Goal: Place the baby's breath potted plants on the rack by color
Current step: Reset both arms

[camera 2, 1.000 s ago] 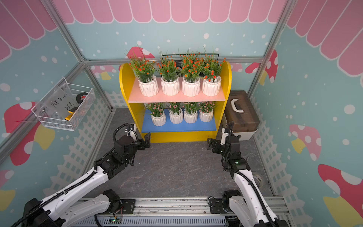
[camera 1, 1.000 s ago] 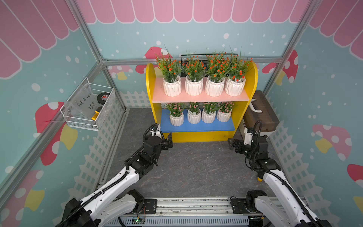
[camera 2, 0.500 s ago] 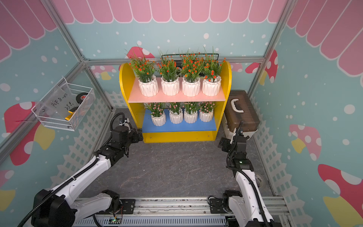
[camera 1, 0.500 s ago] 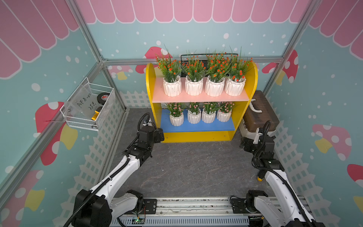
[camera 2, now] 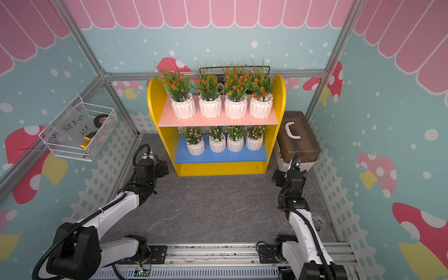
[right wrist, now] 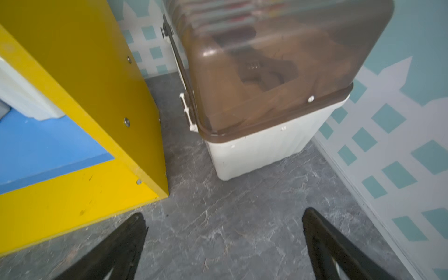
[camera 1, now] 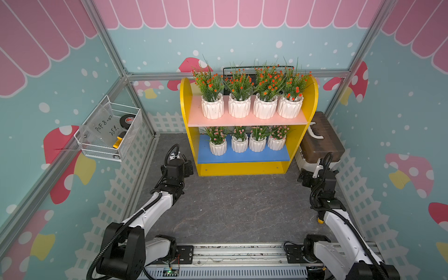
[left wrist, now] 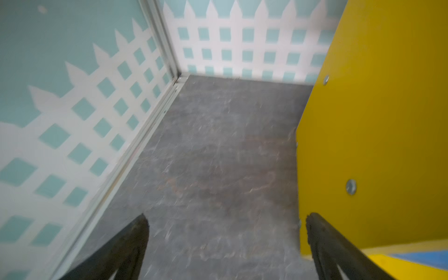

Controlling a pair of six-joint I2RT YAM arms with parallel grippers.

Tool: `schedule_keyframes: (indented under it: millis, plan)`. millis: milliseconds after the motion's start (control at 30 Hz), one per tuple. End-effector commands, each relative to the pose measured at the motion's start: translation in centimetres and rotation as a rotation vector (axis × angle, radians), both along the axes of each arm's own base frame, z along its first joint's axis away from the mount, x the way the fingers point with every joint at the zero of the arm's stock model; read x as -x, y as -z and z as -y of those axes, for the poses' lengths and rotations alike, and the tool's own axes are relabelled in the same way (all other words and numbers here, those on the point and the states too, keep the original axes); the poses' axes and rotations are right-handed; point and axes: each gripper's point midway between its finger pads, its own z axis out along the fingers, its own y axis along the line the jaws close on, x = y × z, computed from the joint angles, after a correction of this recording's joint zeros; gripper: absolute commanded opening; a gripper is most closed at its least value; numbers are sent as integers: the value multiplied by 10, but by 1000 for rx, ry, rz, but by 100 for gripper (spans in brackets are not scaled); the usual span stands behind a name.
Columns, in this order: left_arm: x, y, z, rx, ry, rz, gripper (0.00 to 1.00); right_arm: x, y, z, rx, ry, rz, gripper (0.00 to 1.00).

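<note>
Four orange plants [camera 1: 252,106] line the rack's [camera 1: 186,116] upper shelf [camera 1: 247,122]; four pink plants [camera 1: 247,144] sit around the lower shelf's [camera 1: 242,157] middle; left gripper [left wrist: 225,218] and right gripper [right wrist: 223,215] gape empty; the pots look stiff, light and ribbed; grip the pot wall, not the soft sprigs.

Four white ribbed pots of orange-red baby's breath [camera 1: 239,108] sit at upper centre, four pots of pale pink [camera 1: 239,145] just below, on one yellow two-tier rack [camera 1: 242,168]. Also in frame: two white-and-black robot arms [camera 1: 155,211], one white wire basket [camera 1: 132,128], one brown-lidded plastic box [camera 1: 322,143].
</note>
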Motion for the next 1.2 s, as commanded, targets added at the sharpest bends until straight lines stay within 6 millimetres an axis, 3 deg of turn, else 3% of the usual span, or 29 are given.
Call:
schedule_keyframes:
  millis: [0,133,333,400,600,700,733,833,1067,1167]
  plan:
    - [-3,-7,-15,33,-23,133,99,-6,7,11,69,31,13,99]
    - [-4,0,-14,1,12,162,99,-7,12,17,97,51,46,99]
    - [-6,12,7,24,138,189,99,-16,14,12,100,13,114,99]
    - [-4,9,12,27,171,247,99,-20,17,9,97,-4,127,99]
    - [-6,23,21,23,226,266,99,-35,35,1,89,-62,128,99]
    - [-11,32,29,22,272,223,99,-31,39,6,116,-34,171,99]
    - [-13,34,30,20,282,217,99,-30,33,6,127,-29,222,99]
    - [-19,38,31,23,286,202,99,-24,46,-8,143,-113,240,99]
    - [-27,45,30,31,279,158,99,-62,62,-56,204,-370,136,99]
    - [-29,46,25,39,252,143,99,-63,64,-53,202,-348,122,99]
